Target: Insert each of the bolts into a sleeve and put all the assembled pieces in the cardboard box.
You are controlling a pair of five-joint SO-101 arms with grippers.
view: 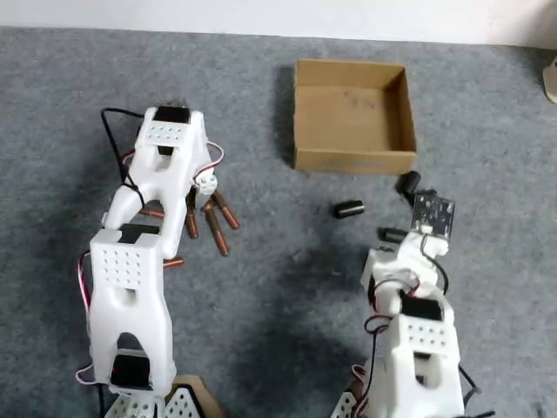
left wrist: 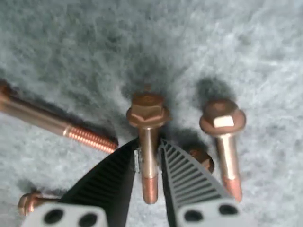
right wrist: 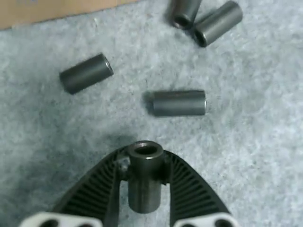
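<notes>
My left gripper (left wrist: 149,144) is shut on the shank of a copper bolt (left wrist: 147,113), whose hex head points away from the fingers. Other copper bolts (left wrist: 222,137) lie on the grey carpet beside it, one long bolt (left wrist: 57,125) off to the side. In the high view the left arm's gripper (view: 202,193) sits over the cluster of bolts (view: 222,218). My right gripper (right wrist: 144,158) is shut on a dark sleeve (right wrist: 144,177) that stands upright with its open bore up. Loose sleeves (right wrist: 179,103) (right wrist: 86,73) lie beyond it. The cardboard box (view: 352,157) stands open at the back.
Two more sleeves (right wrist: 218,22) lie touching near the box wall (right wrist: 47,9). In the high view one sleeve (view: 348,209) lies between the arms, in front of the box, and another sleeve (view: 407,183) lies by the box's corner. Grey carpet covers the table.
</notes>
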